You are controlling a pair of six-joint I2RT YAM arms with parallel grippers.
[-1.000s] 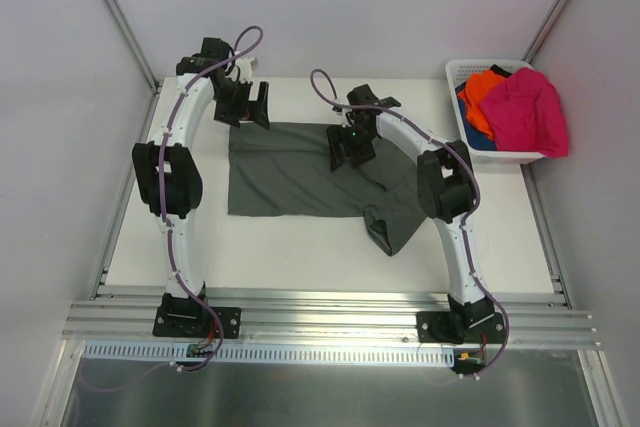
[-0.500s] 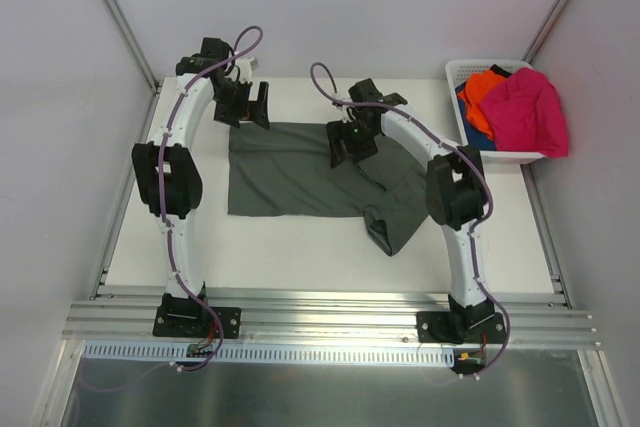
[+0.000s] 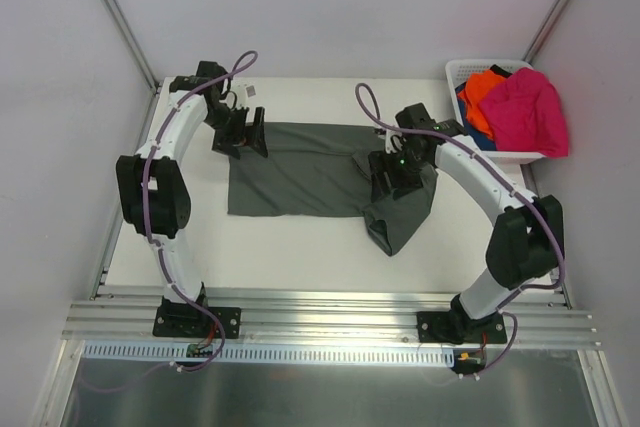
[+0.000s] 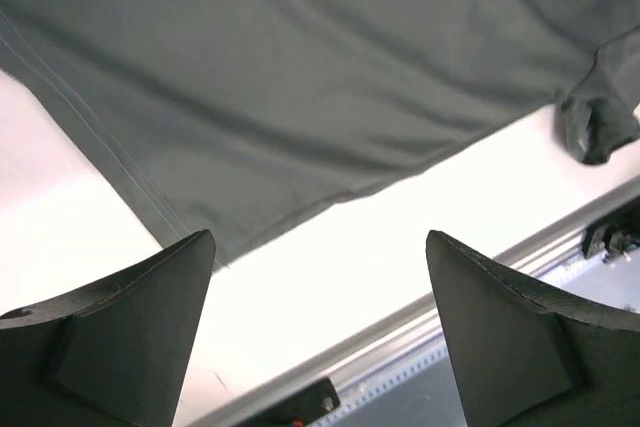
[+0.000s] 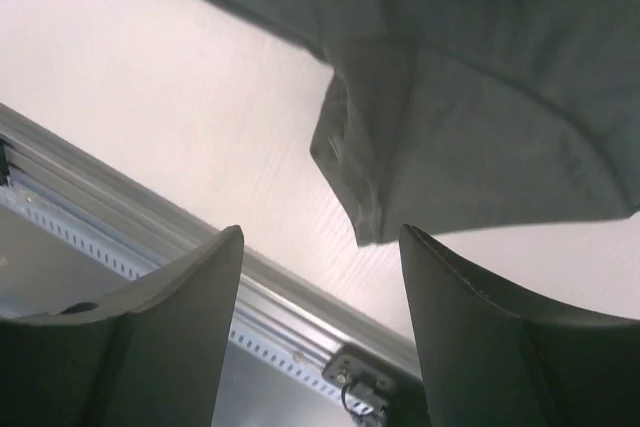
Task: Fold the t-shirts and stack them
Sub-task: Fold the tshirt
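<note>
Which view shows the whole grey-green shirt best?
Top external: the grey-green shirt lies spread on the table, full outline visible apart from where the arms cover it. Left wrist shows only a hem corner and part of the body; right wrist only a crumpled sleeve and nearby cloth.

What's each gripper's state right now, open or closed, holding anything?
Left gripper: open, holding nothing.
Right gripper: open, holding nothing.

A white plastic lattice basket sits at the far right corner of the white table; a ribbed aluminium rail borders its near edge.
</note>
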